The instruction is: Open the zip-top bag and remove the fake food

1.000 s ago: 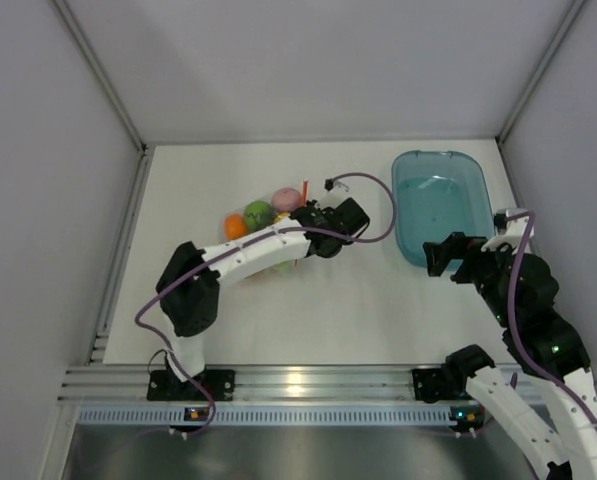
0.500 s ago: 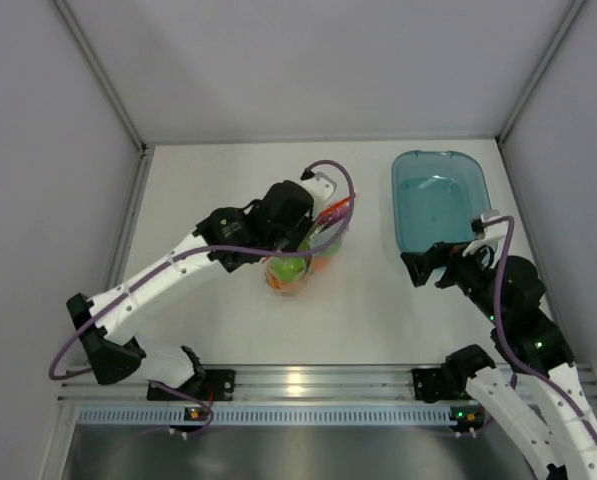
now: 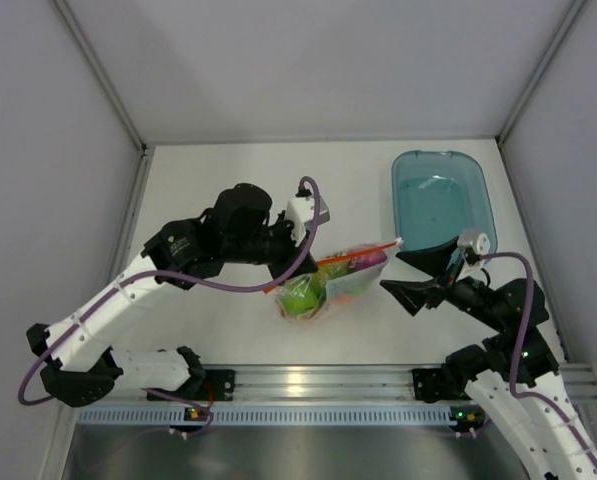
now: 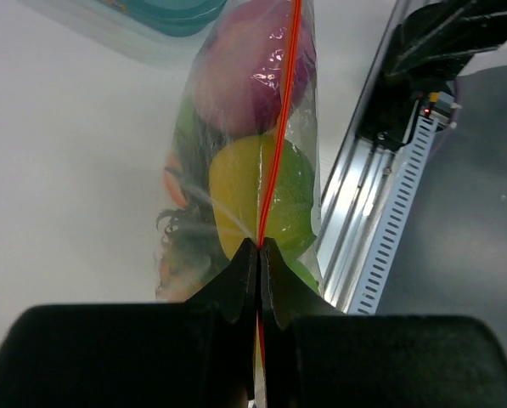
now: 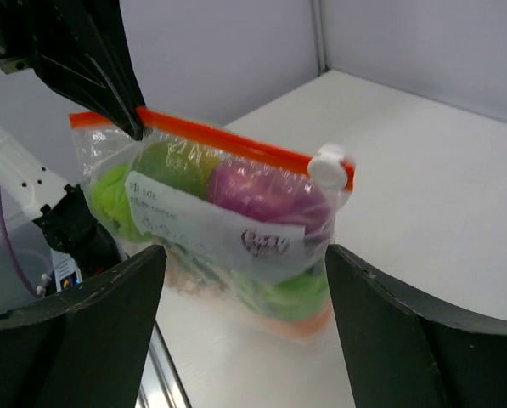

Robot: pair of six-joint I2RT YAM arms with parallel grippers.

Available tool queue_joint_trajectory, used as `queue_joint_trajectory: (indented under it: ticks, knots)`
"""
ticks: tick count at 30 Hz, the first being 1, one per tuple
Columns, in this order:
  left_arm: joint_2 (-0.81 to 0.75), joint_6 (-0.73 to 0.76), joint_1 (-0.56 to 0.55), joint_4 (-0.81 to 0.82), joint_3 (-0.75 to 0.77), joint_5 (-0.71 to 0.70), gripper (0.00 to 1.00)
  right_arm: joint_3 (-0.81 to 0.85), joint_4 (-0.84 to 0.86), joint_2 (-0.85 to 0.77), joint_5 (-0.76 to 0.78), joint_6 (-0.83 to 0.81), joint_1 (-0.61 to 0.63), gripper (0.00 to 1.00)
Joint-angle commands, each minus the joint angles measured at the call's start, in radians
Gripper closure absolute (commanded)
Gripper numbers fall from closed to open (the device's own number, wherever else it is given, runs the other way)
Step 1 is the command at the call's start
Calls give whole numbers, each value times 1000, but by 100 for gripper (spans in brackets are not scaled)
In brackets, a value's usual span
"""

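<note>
The zip-top bag [image 3: 330, 285] is clear with an orange-red zip strip and a white slider [image 5: 329, 166] at its right end. It hangs well above the table, near the front middle. Inside show a pink ball [image 5: 266, 195], light green pieces [image 5: 117, 200], a yellow piece [image 4: 236, 183] and an orange piece [image 5: 308, 321]. My left gripper [image 3: 275, 282] is shut on the left end of the zip strip [image 4: 274, 161], as the right wrist view also shows. My right gripper [image 3: 391, 272] is open, its jaws wide apart just right of the bag, not touching it [image 5: 236, 234].
The translucent blue plastic tub [image 3: 440, 205] stands at the back right, just beyond my right gripper. The aluminium rail [image 3: 308, 385] runs along the table's near edge, below the bag. White walls enclose the table on three sides.
My left arm has carried the bag from the table's middle toward the front right, holding it by the zip strip. My right gripper has moved left and down to the bag's slider end.
</note>
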Motion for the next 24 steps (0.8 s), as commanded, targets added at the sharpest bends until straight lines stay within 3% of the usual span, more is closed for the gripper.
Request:
queue_joint_trajectory:
  ticks: [1, 15, 24]
  knots:
    - [-55, 18, 1, 108, -5, 195, 100, -2, 181, -46, -44, -2, 15, 24]
    - [-107, -16, -1, 194, 1, 416, 100, -2, 188, -169, 54, 14, 13, 29]
    - [-107, -17, 1, 206, 38, 505, 100, 56, 264, -162, -113, 60, 15, 33]
